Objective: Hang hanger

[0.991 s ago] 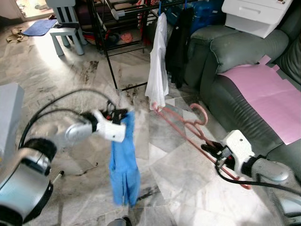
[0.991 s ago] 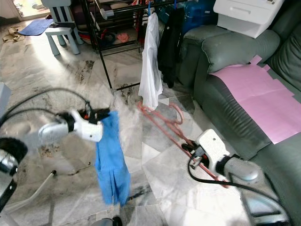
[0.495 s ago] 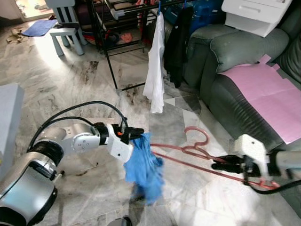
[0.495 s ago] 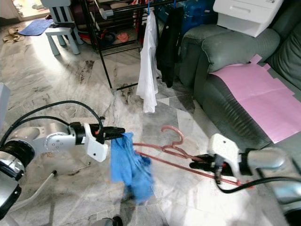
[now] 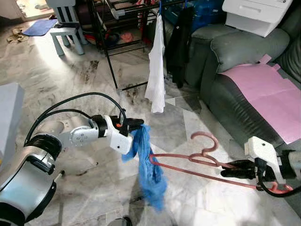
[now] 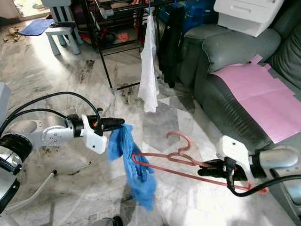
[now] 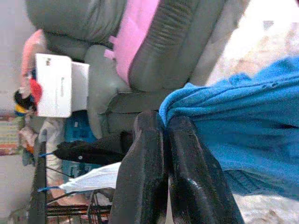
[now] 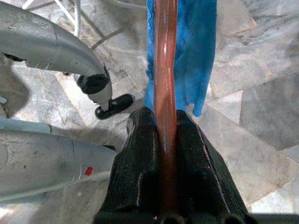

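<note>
My left gripper [image 5: 136, 124] is shut on the top edge of a blue garment [image 5: 148, 169], which hangs from it over the marble floor. The wrist view shows the blue cloth [image 7: 243, 121] pinched between the black fingers [image 7: 145, 154]. At the lower right, my right gripper [image 5: 230, 173] is shut on the upper arm of a pink hanger [image 5: 197, 160]. The hanger lies nearly level with its hook up, and its far end pokes into the blue garment [image 8: 201, 56]. Along the right wrist view, the pink hanger [image 8: 166, 70] runs out from between the fingers.
A black clothes rack [image 5: 110, 56] stands behind, with a white shirt [image 5: 156, 70] and a black garment [image 5: 178, 42] hanging on it. A grey sofa [image 5: 235, 61] with a pink sheet [image 5: 268, 94] is at the right. A small pale stool [image 5: 66, 28] stands far left.
The hanger has swung down to nearly level and its end has gone into the blue garment. My left gripper has brought the garment toward the middle, where it hangs more bunched.
</note>
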Robot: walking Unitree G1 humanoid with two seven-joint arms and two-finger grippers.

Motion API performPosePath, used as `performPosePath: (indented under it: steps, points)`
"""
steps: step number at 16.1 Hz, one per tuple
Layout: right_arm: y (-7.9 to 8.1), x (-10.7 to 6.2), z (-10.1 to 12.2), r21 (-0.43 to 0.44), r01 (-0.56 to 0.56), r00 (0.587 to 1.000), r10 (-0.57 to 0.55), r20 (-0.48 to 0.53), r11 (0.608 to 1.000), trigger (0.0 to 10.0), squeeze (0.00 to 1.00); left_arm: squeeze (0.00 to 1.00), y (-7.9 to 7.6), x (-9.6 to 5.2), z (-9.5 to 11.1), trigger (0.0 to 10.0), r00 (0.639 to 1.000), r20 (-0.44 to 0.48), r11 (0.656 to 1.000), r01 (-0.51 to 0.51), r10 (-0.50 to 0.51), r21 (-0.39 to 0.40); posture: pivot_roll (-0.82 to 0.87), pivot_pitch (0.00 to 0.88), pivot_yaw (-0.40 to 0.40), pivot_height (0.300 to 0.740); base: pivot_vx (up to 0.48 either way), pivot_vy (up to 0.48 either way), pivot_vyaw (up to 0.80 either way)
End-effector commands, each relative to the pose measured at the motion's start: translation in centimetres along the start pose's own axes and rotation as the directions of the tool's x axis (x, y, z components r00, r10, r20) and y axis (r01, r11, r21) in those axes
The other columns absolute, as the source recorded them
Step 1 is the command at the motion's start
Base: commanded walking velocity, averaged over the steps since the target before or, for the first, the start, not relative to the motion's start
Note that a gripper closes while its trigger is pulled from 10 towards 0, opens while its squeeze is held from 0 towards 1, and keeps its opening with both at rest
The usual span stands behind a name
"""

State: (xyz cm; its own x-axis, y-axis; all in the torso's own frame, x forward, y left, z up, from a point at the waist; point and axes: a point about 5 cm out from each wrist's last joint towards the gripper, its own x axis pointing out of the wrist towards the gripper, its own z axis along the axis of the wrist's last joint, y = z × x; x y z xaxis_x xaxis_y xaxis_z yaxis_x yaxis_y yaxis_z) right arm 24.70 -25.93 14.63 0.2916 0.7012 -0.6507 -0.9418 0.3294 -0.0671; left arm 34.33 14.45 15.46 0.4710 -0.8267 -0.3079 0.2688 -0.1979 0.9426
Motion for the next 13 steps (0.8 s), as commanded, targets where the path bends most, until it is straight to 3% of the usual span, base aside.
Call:
performPosePath:
  steps: [1, 4, 7, 13]
  points:
    - [-0.2, 0.1, 0.2, -0.010, 0.038, 0.999, -0.038, 0.017, 0.999, 10.0, 0.00, 0.00, 1.7, -0.4, -0.1, 10.0, 0.998, 0.013, 0.998, -0.063, 0.063, 0.025, -0.11, 0.135, 0.047, 0.740, 0.000, 0.000, 0.00]
    - [-0.7, 1.1, -0.3, -0.043, 0.115, 0.993, -0.114, 0.008, 0.992, 10.0, 0.00, 0.00, 1.6, -0.5, 0.0, 10.0, 0.998, 0.025, 0.998, -0.062, 0.062, 0.014, -0.10, 0.136, 0.048, 0.740, 0.000, 0.000, 0.00]
    - [-0.7, 2.1, -0.9, 0.010, 0.165, 0.985, -0.165, 0.049, 0.986, 10.0, 0.00, 0.00, 2.2, -0.6, 0.0, 10.0, 0.992, 0.025, 0.992, -0.121, 0.122, -0.027, -0.10, 0.137, 0.048, 0.740, 0.000, 0.000, 0.00]
    - [-0.6, 3.5, -2.0, 0.047, 0.225, 0.971, -0.228, 0.073, 0.973, 10.0, 0.00, 0.00, 4.2, 0.4, 2.8, 10.0, 0.943, 0.216, 0.967, -0.250, 0.255, -0.048, -0.09, 0.134, 0.044, 0.740, 0.000, 0.000, 0.00]
